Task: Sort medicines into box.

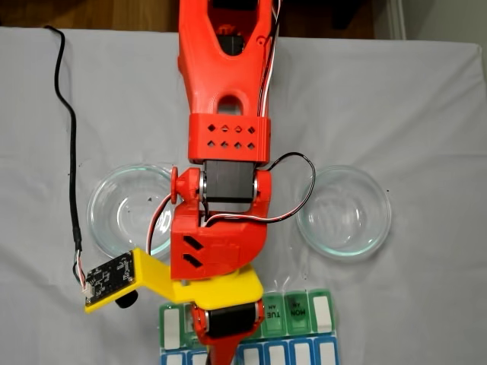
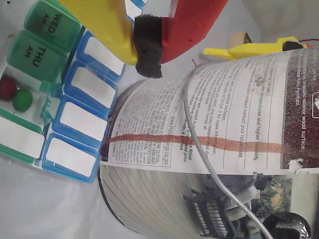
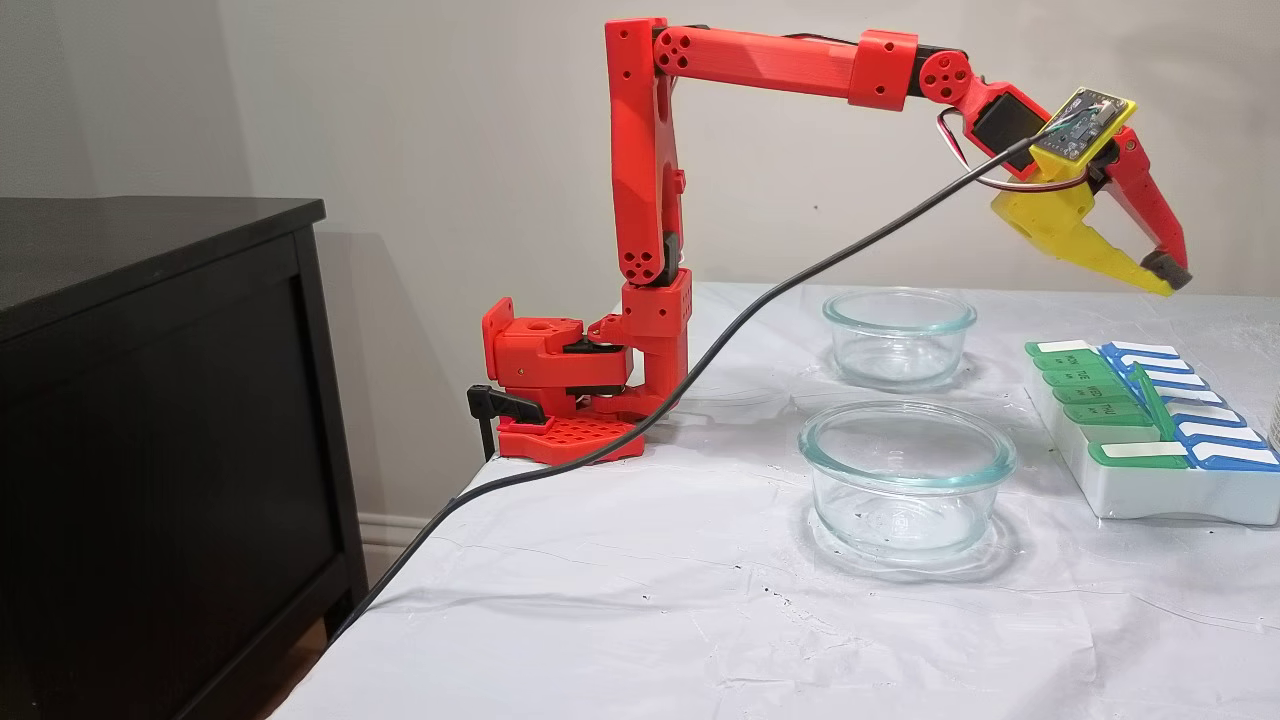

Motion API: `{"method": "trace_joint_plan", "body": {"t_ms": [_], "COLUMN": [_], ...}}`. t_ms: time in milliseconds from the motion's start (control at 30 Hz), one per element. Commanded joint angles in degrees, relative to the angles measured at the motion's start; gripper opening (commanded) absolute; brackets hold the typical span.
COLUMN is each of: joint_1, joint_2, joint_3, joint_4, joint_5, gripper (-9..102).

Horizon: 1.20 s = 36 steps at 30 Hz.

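While the gripper hangs high above the box, its jaws are pressed together on nothing. In the wrist view, a red pill and a green pill lie in an open compartment, below the jaws.

Two glass dishes sit between the arm base and the pill organizer; two pills lie in its open compartment
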Motion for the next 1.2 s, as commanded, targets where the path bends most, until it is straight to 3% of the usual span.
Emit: {"method": "trace_joint_plan", "body": {"t_ms": [0,433,867,1033,1167], "joint_1": [0.62,2.37,3.78,3.96,4.13], "joint_2": [4.83,1.49,-3.60,-4.31,-6.94], "joint_3": [-1.58,2.99,5.19,2.11,-1.67], "joint_4": [-1.85,-0.35,-10.55,-7.56,0.18], "joint_5": [-2.11,-5.19,-4.75,-4.31,-5.27], "gripper": [0,0,0,0,0]}}
